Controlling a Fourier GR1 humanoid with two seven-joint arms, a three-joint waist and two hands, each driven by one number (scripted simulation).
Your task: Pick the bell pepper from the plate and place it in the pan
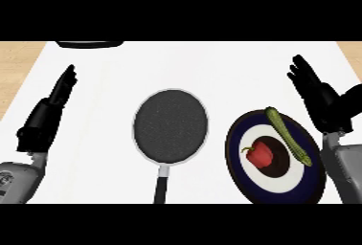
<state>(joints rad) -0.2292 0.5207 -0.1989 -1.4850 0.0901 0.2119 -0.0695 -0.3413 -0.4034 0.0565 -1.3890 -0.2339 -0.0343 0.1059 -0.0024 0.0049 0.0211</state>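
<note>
Bell pepper (261, 153) on plate (244, 184); pan (170, 126) beside; hands apart.

Red bell pepper (260, 154), green zucchini (288, 136), navy-white ringed plate (240, 180), speckled grey pan (170, 125).

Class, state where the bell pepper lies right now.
In the head view, the pepper sits in the middle of the plate, right of the pan, beside a green vegetable.

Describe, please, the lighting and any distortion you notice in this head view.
In the head view the counter is evenly lit with no glare; also in the head view, the pan and the plate look stretched, taller than wide.
</note>
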